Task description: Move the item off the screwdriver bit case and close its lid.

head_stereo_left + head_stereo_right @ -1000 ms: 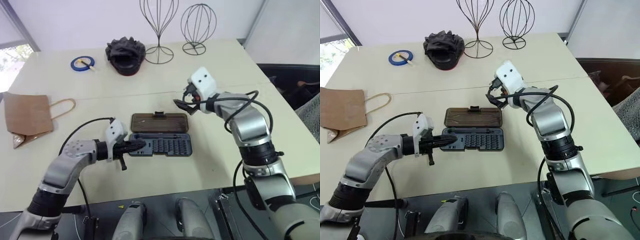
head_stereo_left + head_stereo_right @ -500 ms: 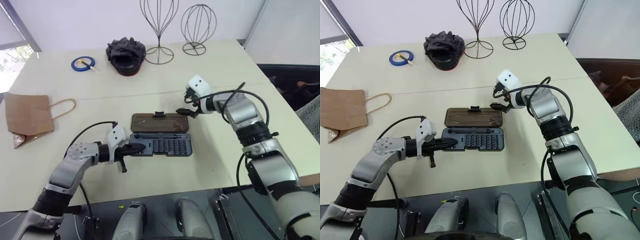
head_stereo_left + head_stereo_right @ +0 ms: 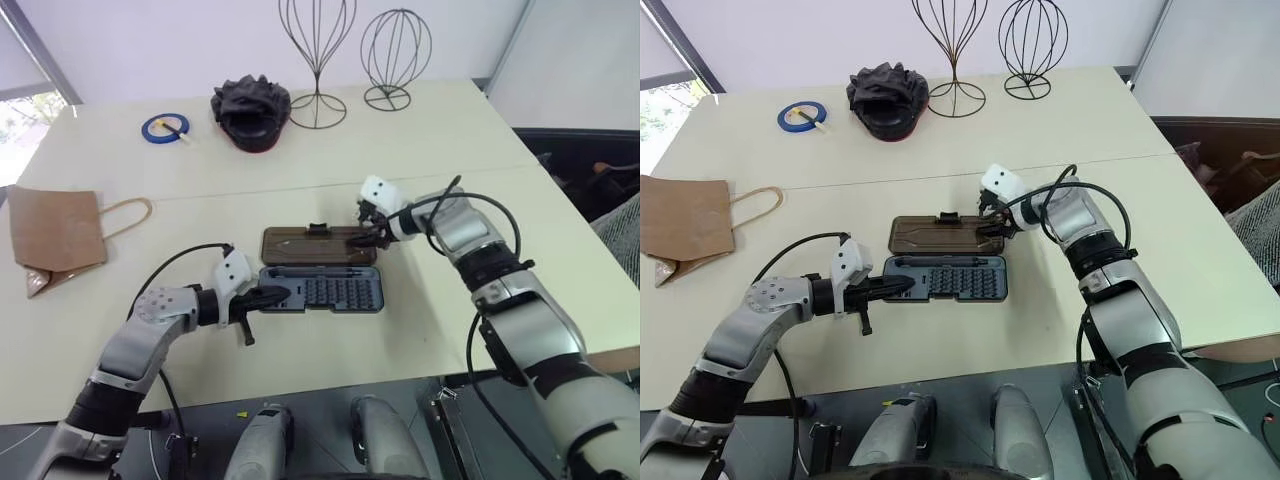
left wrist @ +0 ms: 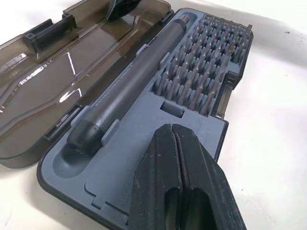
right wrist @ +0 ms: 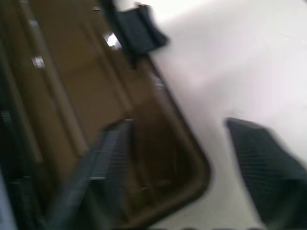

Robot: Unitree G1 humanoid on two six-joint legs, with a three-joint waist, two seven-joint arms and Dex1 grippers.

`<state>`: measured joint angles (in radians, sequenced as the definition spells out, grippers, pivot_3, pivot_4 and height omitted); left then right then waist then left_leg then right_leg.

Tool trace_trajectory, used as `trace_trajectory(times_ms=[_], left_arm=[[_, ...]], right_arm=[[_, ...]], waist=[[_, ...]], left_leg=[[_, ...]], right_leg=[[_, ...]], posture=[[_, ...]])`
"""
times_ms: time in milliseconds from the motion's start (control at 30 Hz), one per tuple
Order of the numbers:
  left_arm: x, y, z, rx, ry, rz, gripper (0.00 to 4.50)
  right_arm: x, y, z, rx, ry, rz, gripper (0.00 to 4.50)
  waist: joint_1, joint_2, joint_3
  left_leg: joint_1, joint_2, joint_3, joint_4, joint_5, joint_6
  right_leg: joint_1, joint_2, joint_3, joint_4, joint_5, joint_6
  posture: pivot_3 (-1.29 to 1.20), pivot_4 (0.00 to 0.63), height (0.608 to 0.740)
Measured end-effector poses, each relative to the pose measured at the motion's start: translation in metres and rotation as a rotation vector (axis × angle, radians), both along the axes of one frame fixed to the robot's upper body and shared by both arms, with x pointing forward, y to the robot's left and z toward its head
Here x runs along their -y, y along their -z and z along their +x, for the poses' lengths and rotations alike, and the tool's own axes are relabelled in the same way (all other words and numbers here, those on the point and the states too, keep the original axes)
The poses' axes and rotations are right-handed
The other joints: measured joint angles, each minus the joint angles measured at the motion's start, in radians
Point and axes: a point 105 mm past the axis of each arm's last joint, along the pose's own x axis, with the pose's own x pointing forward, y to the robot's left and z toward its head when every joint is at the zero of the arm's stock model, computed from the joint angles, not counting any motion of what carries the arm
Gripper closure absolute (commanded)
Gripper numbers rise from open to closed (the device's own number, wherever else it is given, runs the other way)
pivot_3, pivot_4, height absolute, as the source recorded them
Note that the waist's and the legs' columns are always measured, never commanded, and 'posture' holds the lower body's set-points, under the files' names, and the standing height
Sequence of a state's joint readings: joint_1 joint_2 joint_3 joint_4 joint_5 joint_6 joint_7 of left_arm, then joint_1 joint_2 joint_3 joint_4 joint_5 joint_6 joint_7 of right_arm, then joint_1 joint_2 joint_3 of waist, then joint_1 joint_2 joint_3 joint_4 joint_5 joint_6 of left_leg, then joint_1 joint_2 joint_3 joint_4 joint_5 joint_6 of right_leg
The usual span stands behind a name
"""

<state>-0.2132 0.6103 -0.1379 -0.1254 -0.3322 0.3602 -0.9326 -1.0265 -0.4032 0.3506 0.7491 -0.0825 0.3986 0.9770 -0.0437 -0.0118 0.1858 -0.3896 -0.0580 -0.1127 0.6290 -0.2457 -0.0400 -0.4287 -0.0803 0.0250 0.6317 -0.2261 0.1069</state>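
Note:
The brown paper bag, the item (image 3: 55,235), lies flat at the table's left, well apart from the screwdriver bit case (image 3: 330,292). The grey case lies open at the centre with rows of bits and a screwdriver handle (image 4: 129,91) inside. Its smoky brown lid (image 3: 305,244) lies flat behind it, latch (image 5: 139,26) on the far edge. My left gripper (image 3: 275,296) is shut, its tips on the case's left end (image 4: 171,132). My right gripper (image 3: 372,237) is open at the lid's far right corner. One finger (image 5: 100,158) is over the lid, the other (image 5: 264,158) over the table.
At the back of the table are a blue tape roll (image 3: 164,127), a black crumpled object (image 3: 250,108) and two wire head stands (image 3: 318,60) (image 3: 396,55). The table's right edge (image 3: 560,180) drops off toward dark furniture.
My right gripper has come down and toward the case, from above the table to the lid's far right corner, tilting downward. The left gripper and the case have stayed put.

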Motion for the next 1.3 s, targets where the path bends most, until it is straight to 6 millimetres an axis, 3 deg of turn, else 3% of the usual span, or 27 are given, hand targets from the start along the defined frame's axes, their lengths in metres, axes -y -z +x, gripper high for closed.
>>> trace_trajectory(times_ms=[100, 133, 500, 633, 833, 1133, 1300], left_arm=[[-0.001, 0.0, 0.0, 0.004, -0.005, 0.001, 4.5], [-0.004, 0.0, 0.002, 0.009, -0.024, 0.006, 4.5], [-0.006, -0.001, 0.007, 0.034, -0.042, 0.016, 4.5], [-0.006, -0.002, 0.009, 0.036, -0.048, 0.015, 4.5], [-0.01, -0.007, 0.018, 0.035, -0.096, -0.004, 4.5], [-0.01, -0.053, 0.042, 0.088, -0.158, -0.137, 4.5], [-0.009, -0.077, 0.05, 0.093, -0.173, -0.214, 4.5]], right_arm=[[0.006, -0.002, 0.002, 0.023, 0.005, -0.029, 4.41], [0.006, -0.004, 0.001, 0.021, -0.019, -0.038, 4.49], [0.005, 0.0, -0.001, 0.075, -0.079, -0.098, 4.49], [0.002, -0.001, -0.002, 0.188, -0.14, -0.151, 4.49], [-0.012, -0.024, -0.009, 0.438, -0.275, -0.196, 4.49], [-0.031, -0.047, -0.041, 0.641, -0.4, -0.182, 4.49], [-0.036, -0.043, -0.053, 0.649, -0.42, -0.168, 4.49]], waist=[[0.0, 0.0, 0.0], [0.0, -0.002, -0.001], [-0.008, -0.002, -0.002], [-0.013, -0.001, -0.002], [-0.018, -0.002, -0.002], [-0.006, -0.002, -0.002], [0.002, -0.002, -0.001]], left_leg=[[0.0, 0.0, 0.0, 0.0, 0.0, 0.0], [0.001, 0.0, 0.0, 0.0, 0.0, 0.0], [0.004, 0.001, 0.0, -0.001, 0.0, 0.0], [0.004, 0.001, 0.0, -0.001, 0.0, 0.0], [0.003, 0.001, 0.0, -0.001, 0.0, 0.0], [0.001, 0.001, -0.001, 0.0, 0.0, 0.0], [0.0, 0.001, -0.001, 0.001, 0.0, 0.0]], right_leg=[[0.0, 0.0, 0.0, 0.0, 0.0, 0.0], [0.001, 0.001, 0.0, 0.0, 0.0, 0.0], [0.002, 0.003, 0.0, 0.001, 0.0, -0.001], [0.002, 0.003, 0.0, 0.001, 0.001, -0.001], [0.001, 0.003, 0.0, 0.001, 0.001, -0.001], [0.0, 0.003, 0.0, 0.0, 0.001, -0.001], [0.0, 0.002, 0.0, 0.0, 0.001, -0.001]], posture=[[0.0, 0.15, 0.74], [0.0, 0.15, 0.74], [0.0, 0.15, 0.74], [0.0, 0.15, 0.74], [0.0, 0.15, 0.74], [0.0, 0.15, 0.74], [0.0, 0.15, 0.74]])
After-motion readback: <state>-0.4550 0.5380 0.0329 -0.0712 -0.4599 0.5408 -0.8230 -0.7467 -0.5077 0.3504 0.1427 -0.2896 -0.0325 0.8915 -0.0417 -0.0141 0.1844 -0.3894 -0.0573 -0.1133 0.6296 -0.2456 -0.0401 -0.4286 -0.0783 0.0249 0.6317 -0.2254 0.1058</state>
